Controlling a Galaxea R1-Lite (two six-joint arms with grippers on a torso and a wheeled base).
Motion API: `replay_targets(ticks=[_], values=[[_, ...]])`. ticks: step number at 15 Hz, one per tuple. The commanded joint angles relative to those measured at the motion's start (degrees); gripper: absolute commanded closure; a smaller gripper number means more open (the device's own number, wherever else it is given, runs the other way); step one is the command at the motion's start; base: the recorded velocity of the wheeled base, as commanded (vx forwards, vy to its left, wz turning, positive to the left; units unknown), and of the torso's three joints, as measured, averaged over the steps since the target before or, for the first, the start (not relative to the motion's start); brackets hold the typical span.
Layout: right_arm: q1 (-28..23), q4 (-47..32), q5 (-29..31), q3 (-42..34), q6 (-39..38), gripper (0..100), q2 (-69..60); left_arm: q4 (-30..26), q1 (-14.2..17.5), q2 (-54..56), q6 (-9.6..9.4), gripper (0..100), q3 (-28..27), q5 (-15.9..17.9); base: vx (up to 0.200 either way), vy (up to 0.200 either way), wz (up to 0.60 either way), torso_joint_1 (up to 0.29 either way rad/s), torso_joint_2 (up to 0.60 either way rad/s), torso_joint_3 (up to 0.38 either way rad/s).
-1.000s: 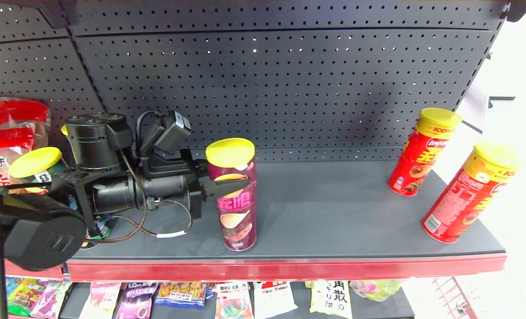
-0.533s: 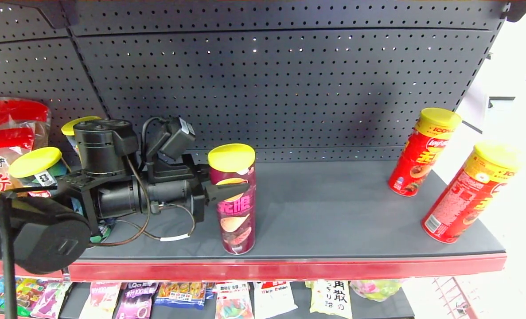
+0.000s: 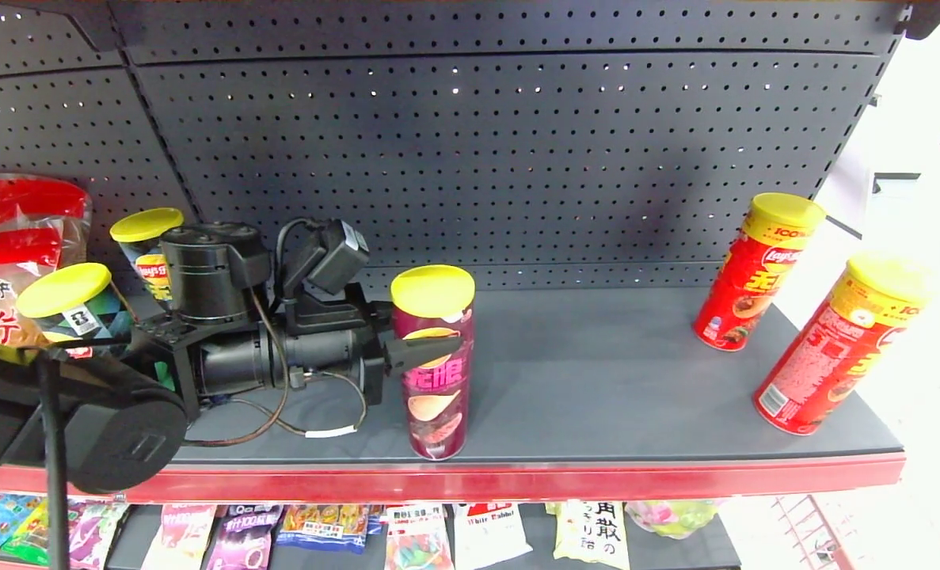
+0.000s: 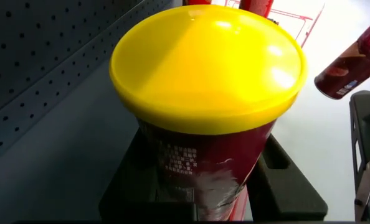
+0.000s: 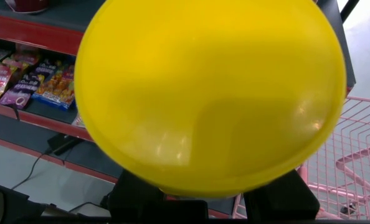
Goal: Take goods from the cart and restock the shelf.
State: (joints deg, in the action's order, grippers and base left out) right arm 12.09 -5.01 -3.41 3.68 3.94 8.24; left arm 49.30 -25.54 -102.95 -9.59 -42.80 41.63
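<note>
A purple chip can [image 3: 436,372] with a yellow lid stands upright near the front edge of the grey shelf [image 3: 596,380]. My left gripper [image 3: 438,339] is shut on its upper half, coming in from the left. In the left wrist view the can's lid [image 4: 207,62] sits above the fingers [image 4: 281,180]. I cannot tell whether its base touches the shelf. My right gripper [image 5: 203,202] is shut on another yellow-lidded can [image 5: 210,93], whose body is hidden under the lid. A purple can [image 4: 353,59] shows farther off in the left wrist view.
Two red cans [image 3: 759,269] [image 3: 838,344] stand at the shelf's right end. Green cans [image 3: 74,305] [image 3: 149,245] and a red bag [image 3: 10,229] sit at the left. Snack bags [image 3: 414,538] line the lower shelf. A pink wire cart [image 5: 353,168] is below right.
My left arm has carried the purple can a little to the right along the shelf, uncovering a green can behind it. The red cans have stayed put.
</note>
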Motion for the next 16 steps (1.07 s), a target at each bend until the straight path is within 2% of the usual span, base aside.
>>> replay_targets(ticks=[1,5,9,13,14,16], values=[[0.0,0.0,0.0,0.0,0.0,100,0.1,-0.3,-0.4,-0.3,0.28,100,0.1,0.0,0.000,0.000,0.00,0.000,0.00,0.000],[0.0,0.0,0.0,0.0,0.0,100,0.1,-0.3,-0.3,0.0,0.54,100,0.2,-0.7,0.000,0.000,0.00,0.000,0.00,0.000],[0.0,0.0,0.0,0.0,0.0,100,0.1,3.6,0.9,-1.8,0.54,100,0.2,-1.6,0.000,0.000,0.00,0.000,0.00,0.000],[0.0,0.0,0.0,0.0,0.0,100,0.0,3.7,0.8,-1.5,0.54,100,0.3,-2.2,0.000,0.000,0.00,0.000,0.00,0.000],[0.0,0.0,0.0,0.0,0.0,100,0.1,3.7,0.5,-1.0,0.98,100,0.5,-2.3,0.000,0.000,0.00,0.000,0.00,0.000],[0.0,0.0,0.0,0.0,0.0,100,0.1,3.8,-0.2,0.4,3.27,100,1.1,-2.8,0.000,0.000,0.00,0.000,0.00,0.000]])
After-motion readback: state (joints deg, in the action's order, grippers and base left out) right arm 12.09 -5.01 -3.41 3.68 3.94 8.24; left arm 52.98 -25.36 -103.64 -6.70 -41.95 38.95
